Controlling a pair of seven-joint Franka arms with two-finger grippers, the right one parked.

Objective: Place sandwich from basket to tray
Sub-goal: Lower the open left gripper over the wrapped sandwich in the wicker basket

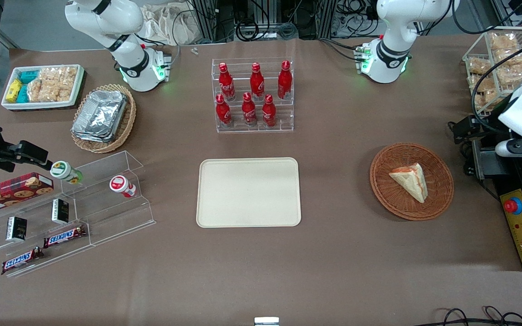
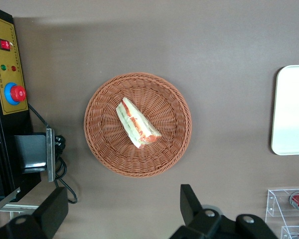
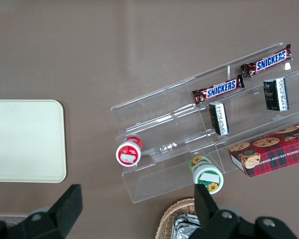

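The sandwich [image 1: 409,181] lies in the basket [image 1: 437,201] on the worktop [image 1: 342,253], well apart from the tray [image 1: 248,192], while the pincer [image 2: 122,214] hangs spread wide and holding nothing above the basket.

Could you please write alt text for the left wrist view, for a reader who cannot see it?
A sandwich wedge lies in a round brown wicker basket on a brown table, with the open gripper above, clear of it. A cream tray lies beside the basket.

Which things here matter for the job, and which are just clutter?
Job: sandwich lying in the wicker basket; bare tray; open gripper above the basket.
Clutter: cola bottles, Snickers bars, cookie box, foil containers.
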